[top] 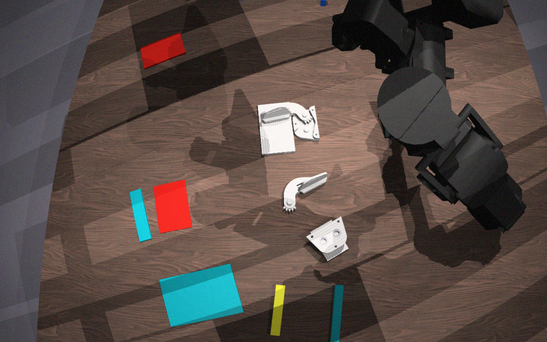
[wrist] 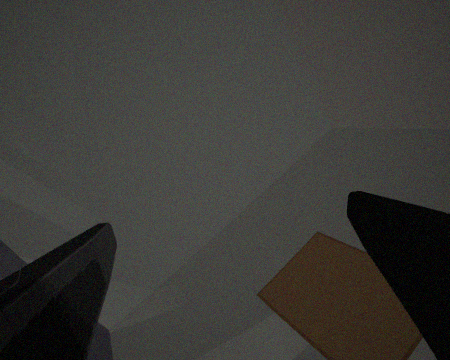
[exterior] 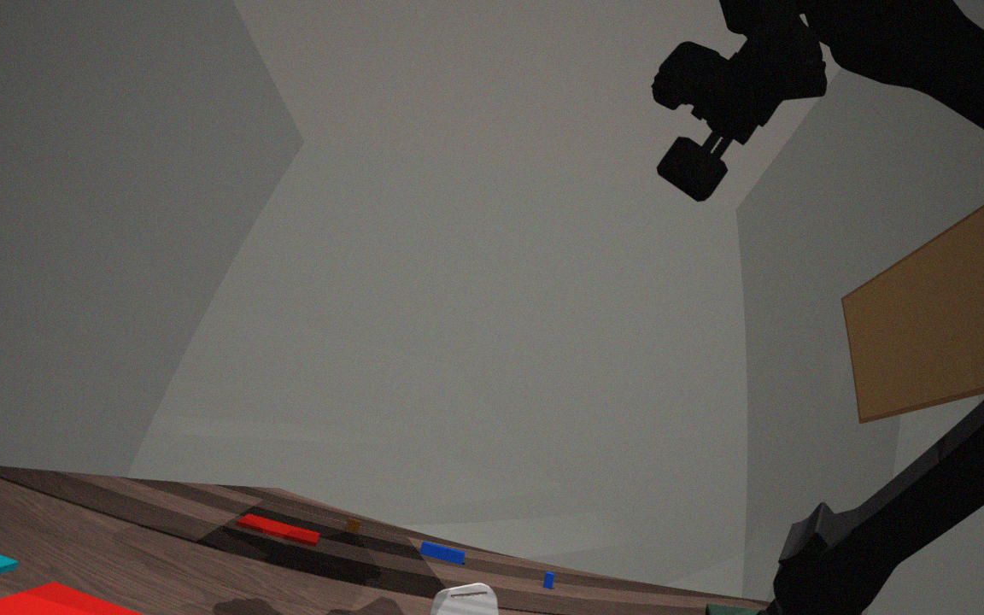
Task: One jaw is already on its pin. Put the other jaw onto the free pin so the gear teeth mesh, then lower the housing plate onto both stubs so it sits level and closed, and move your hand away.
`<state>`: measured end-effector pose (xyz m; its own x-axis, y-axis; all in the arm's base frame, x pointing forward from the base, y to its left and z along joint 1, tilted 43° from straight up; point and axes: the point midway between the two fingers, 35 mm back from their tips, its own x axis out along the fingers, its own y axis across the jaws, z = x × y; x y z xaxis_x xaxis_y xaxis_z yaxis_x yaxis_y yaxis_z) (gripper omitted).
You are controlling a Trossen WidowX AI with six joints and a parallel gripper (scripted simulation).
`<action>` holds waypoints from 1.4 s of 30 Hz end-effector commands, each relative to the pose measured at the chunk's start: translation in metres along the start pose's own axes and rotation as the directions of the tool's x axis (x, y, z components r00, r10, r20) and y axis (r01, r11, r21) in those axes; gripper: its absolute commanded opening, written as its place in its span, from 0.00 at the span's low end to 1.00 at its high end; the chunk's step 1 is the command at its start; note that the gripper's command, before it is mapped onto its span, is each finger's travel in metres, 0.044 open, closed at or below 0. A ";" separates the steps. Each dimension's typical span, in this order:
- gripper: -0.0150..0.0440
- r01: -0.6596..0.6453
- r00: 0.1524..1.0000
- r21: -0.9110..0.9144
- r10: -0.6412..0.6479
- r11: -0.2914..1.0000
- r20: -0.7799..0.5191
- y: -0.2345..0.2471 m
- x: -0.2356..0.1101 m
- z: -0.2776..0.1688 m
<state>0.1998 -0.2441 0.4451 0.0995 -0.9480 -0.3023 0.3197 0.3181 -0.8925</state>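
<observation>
The white base (top: 278,140) lies at the centre of the top view. One jaw (top: 297,109) sits on its upper pin, its teeth beside the bare free pin (top: 306,130). The other white jaw (top: 289,190) lies apart below the base, teeth toward the bottom of the view. The white housing plate (top: 330,248) lies off the base, lower right of that jaw, two round holes showing. My gripper (wrist: 232,219) is open and empty, its fingers wide apart in the wrist view. It is raised high, away from all the parts. In the top view its fingertips cannot be made out.
Red blocks (top: 163,51) (top: 172,206), cyan blocks (top: 140,215) (top: 201,295) (top: 336,312) and a yellow strip (top: 277,310) lie around the parts. The arm (top: 413,106) spans the right side. A brown panel (exterior: 946,313) (wrist: 335,300) shows beyond it. A green block's edge (exterior: 729,609) shows at the bottom of the exterior view.
</observation>
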 end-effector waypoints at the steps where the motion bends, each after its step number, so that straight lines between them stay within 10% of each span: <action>1: 1.00 -0.060 0.998 0.042 0.059 0.997 0.024 0.019 0.003 0.008; 42: 1.00 -0.563 0.775 0.573 0.621 0.595 0.117 0.183 -0.020 0.038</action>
<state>0.2877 -0.1749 0.3133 0.3879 -0.5791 -0.7170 0.6647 0.7147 -0.2176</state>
